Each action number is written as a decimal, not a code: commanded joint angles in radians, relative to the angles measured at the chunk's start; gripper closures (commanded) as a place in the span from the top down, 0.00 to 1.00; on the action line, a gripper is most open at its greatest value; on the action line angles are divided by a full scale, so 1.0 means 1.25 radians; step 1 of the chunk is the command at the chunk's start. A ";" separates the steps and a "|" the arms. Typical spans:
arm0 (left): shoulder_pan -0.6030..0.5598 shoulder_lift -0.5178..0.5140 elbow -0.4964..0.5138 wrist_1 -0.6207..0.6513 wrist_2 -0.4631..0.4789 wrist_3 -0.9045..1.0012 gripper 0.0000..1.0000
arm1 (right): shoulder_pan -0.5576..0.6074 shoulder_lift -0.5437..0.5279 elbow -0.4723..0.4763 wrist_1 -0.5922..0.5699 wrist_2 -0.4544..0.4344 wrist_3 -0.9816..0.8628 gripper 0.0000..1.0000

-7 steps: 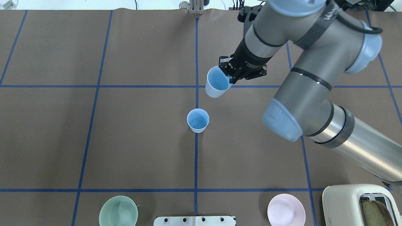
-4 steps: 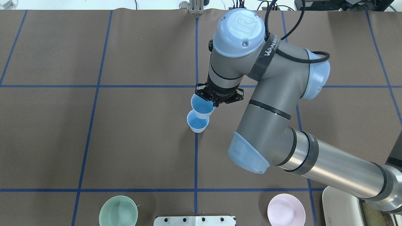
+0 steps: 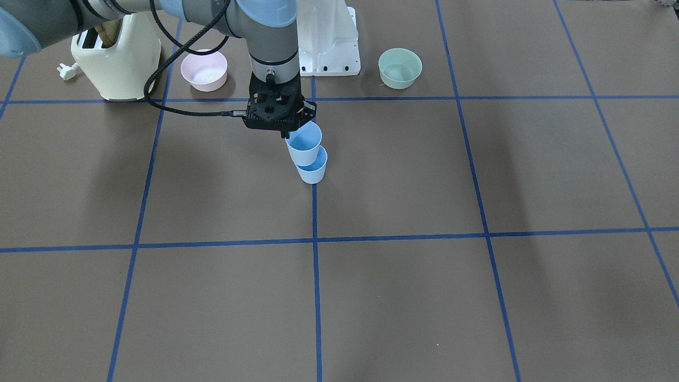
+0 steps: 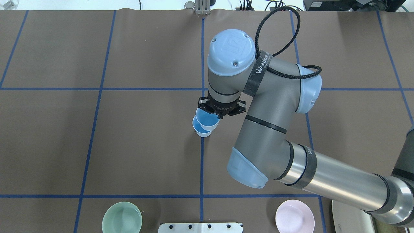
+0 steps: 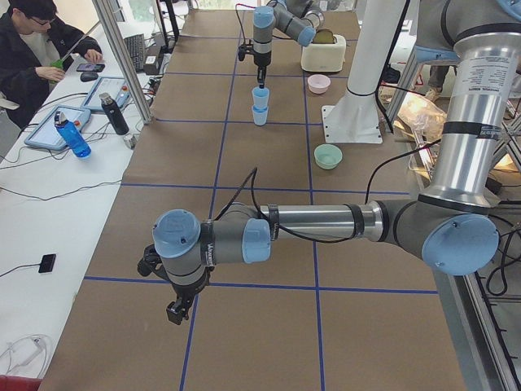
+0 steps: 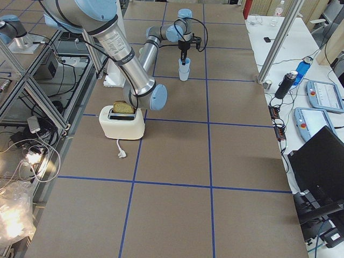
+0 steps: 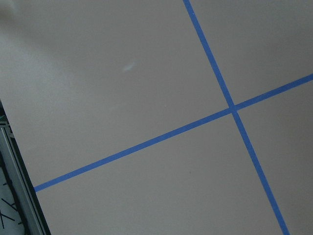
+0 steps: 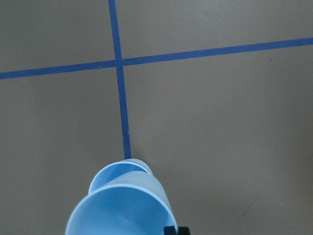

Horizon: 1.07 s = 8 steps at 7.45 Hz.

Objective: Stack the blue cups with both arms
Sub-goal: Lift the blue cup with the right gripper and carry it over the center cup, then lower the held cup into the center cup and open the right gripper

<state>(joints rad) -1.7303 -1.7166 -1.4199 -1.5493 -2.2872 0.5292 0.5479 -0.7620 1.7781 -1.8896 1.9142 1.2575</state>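
Note:
One blue cup (image 4: 201, 132) stands upright on the table's centre blue line. My right gripper (image 4: 219, 115) is shut on the rim of the second blue cup (image 4: 207, 119) and holds it upright right over the first, its base at the standing cup's mouth. From the front, the held cup (image 3: 304, 143) overlaps the standing cup (image 3: 313, 172). The right wrist view shows the held cup (image 8: 122, 213) with the standing cup's rim (image 8: 128, 167) behind it. My left gripper (image 5: 175, 313) hangs low over bare table far from the cups, shown only from the side; I cannot tell its state.
A pale green bowl (image 4: 122, 217) and a pink bowl (image 4: 294, 216) sit near the robot's base (image 3: 329, 42). A cream toaster (image 3: 116, 63) with its plug (image 3: 67, 71) stands beside the pink bowl. The left wrist view shows only taped table.
My right arm has carried the held cup from just right of the centre line down and toward the robot, until it sits over the standing cup. The standing cup has not moved.

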 commanded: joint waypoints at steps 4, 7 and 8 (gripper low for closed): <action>0.000 0.006 -0.002 0.000 -0.001 0.000 0.98 | -0.014 0.001 -0.040 0.050 -0.002 -0.012 0.00; 0.000 0.006 -0.002 0.000 -0.001 0.000 0.98 | -0.014 -0.004 -0.055 0.070 -0.002 -0.016 0.00; 0.000 0.006 -0.002 0.000 -0.001 0.000 0.98 | -0.013 -0.004 -0.055 0.070 -0.002 -0.016 0.00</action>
<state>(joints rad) -1.7303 -1.7089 -1.4219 -1.5493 -2.2887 0.5292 0.5311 -0.7657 1.7107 -1.8044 1.9113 1.2386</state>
